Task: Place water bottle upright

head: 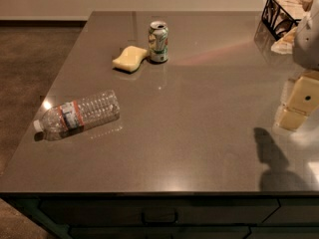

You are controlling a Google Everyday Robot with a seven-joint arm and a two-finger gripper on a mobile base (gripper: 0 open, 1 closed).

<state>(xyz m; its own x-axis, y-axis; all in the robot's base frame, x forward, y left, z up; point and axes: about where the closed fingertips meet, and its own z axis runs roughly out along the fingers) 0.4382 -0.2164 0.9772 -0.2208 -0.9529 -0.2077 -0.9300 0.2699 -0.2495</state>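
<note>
The water bottle (pixel 77 114) lies on its side on the grey-brown countertop (pixel 199 133), near the left edge. It is clear ribbed plastic with a white-and-orange label band, and its white cap (pixel 37 126) points left toward the counter's edge. My gripper (pixel 298 106), cream-coloured, hangs above the counter at the far right of the view, far from the bottle and touching nothing. Its shadow (pixel 271 158) falls on the counter below it.
A green-and-white soda can (pixel 158 42) stands upright at the back middle, with a yellow sponge (pixel 130 58) beside it on the left. A black wire basket (pixel 284 14) sits at the back right corner. Drawers (pixel 159 217) run under the front edge. Brown floor lies to the left.
</note>
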